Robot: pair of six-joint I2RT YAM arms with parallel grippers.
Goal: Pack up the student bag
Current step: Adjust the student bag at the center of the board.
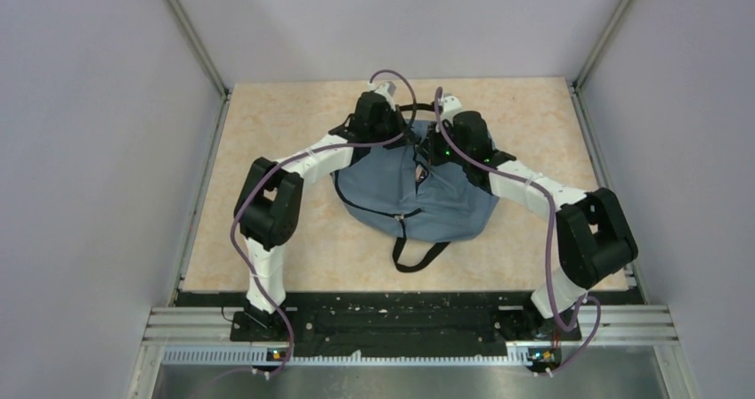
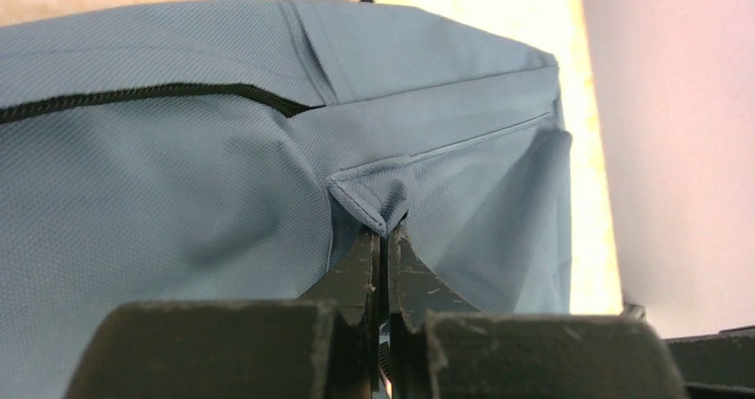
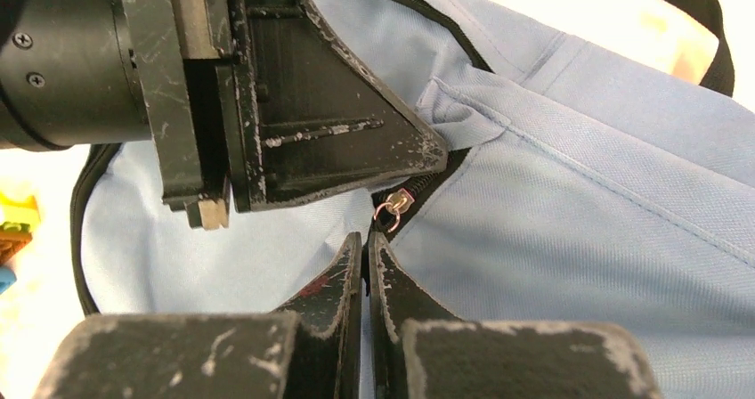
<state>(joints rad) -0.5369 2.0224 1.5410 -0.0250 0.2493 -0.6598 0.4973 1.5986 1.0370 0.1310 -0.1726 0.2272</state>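
Pinching limp, light student bag [image 1: 445, 207]: left claw [image 2: 385, 239] clamps a fabric fold [image 2: 374, 194]; right claw [image 3: 365, 248] closed by zipper ring [image 3: 393, 207], likely the best handle.

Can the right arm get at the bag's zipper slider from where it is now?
Probably yes. The right fingers sit shut on the pull tab of the zipper slider on the student bag. The left fingers pinch fabric right beside it, so room is tight.

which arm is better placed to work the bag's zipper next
Right. The right gripper sits just below the zipper slider, while the left gripper is pinching a fabric fold of the student bag, likely bracing it.
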